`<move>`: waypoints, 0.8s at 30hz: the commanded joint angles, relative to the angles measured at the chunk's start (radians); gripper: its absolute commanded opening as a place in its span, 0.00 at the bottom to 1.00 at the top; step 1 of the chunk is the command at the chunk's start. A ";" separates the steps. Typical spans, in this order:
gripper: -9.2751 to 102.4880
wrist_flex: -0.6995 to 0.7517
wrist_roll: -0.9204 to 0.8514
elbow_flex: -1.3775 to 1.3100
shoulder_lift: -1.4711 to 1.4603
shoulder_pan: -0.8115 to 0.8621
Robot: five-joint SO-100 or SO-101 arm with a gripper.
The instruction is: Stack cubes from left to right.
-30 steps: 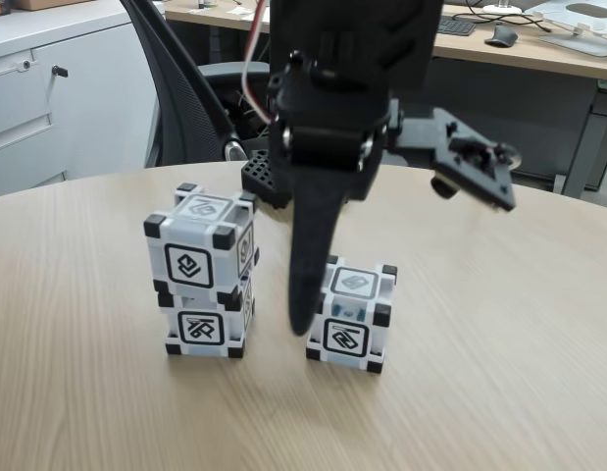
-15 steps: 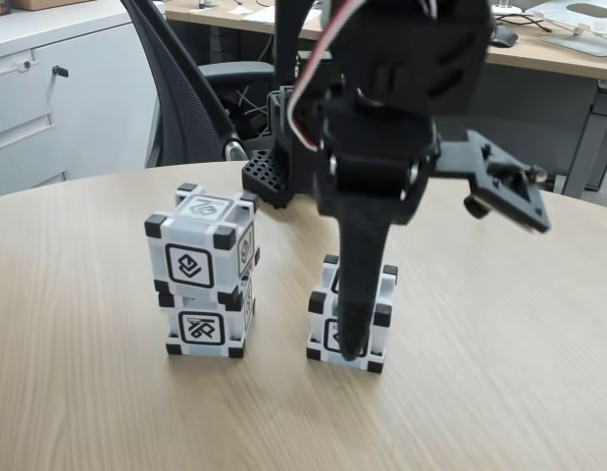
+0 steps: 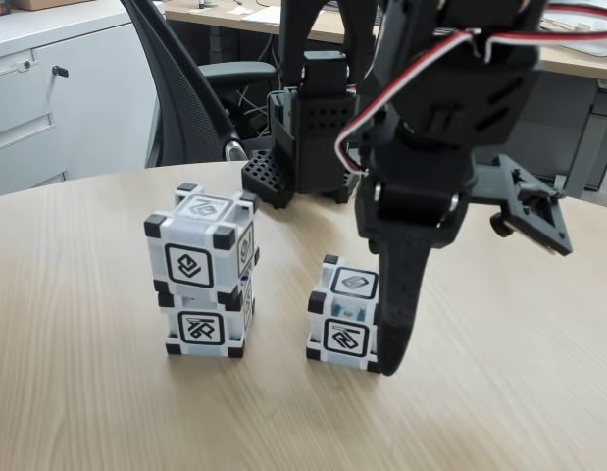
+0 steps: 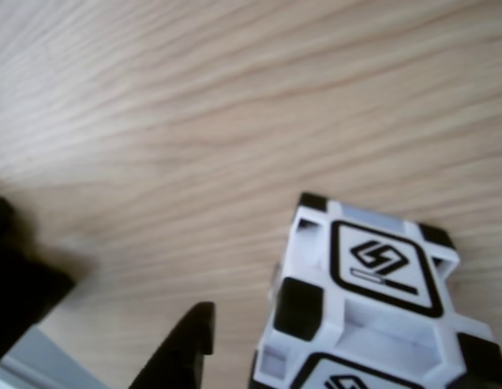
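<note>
The pincer (image 3: 386,365) is lowered beside the single cube (image 3: 348,316) for grabbing; its open-or-clenched state cannot be told.

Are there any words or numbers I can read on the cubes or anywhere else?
No words or numbers can be read anywhere.
Top cube: a black-framed square symbol, not a letter.
Bottom cube: a different symbol.
Single cube: a zigzag-like symbol on top, seen close in the other view.
</note>
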 commanded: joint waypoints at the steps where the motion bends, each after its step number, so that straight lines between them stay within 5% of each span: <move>1: 0.58 -0.003 0.009 -0.003 0.005 0.012; 24: 0.55 -0.005 0.009 -0.005 -0.048 0.101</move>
